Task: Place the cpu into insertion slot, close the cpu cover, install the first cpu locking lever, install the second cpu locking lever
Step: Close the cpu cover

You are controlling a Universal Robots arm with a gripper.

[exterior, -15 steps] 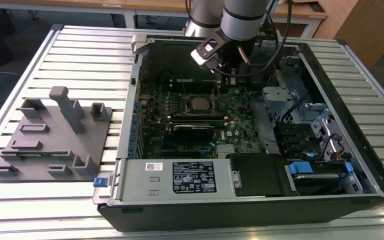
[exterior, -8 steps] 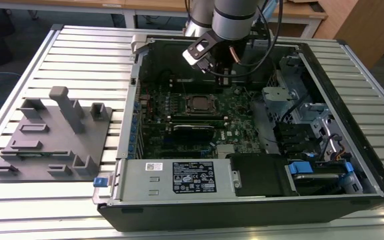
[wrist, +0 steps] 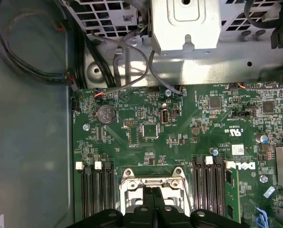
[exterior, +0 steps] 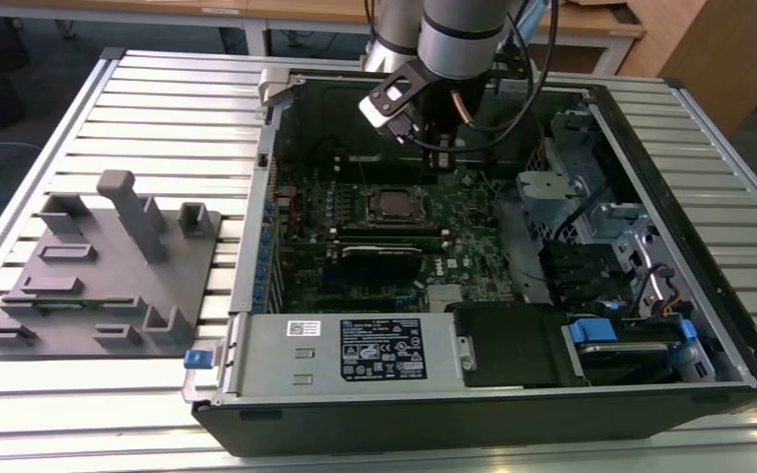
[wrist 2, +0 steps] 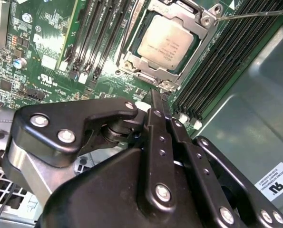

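Watching arm point(exterior: 464, 30) reach down over far edge of open computer case point(exterior: 484, 424), wrist tilted toward green board point(exterior: 464, 212). Fingers point(wrist 2: 155, 123) pressed together, narrow, nothing between them. Tips near corner of insertion slot point(wrist 2: 131, 64) at board's middle; contact I cannot tell. Cpu point(wrist 2: 169, 42) sits in slot, cpu cover point(wrist 2: 200, 38) flat around it. Thin lever point(wrist 2: 255, 14) juts from slot's corner across memory slots point(wrist 2: 227, 57). Case lies on slatted table point(exterior: 155, 108), beside grey fixture point(exterior: 103, 266).
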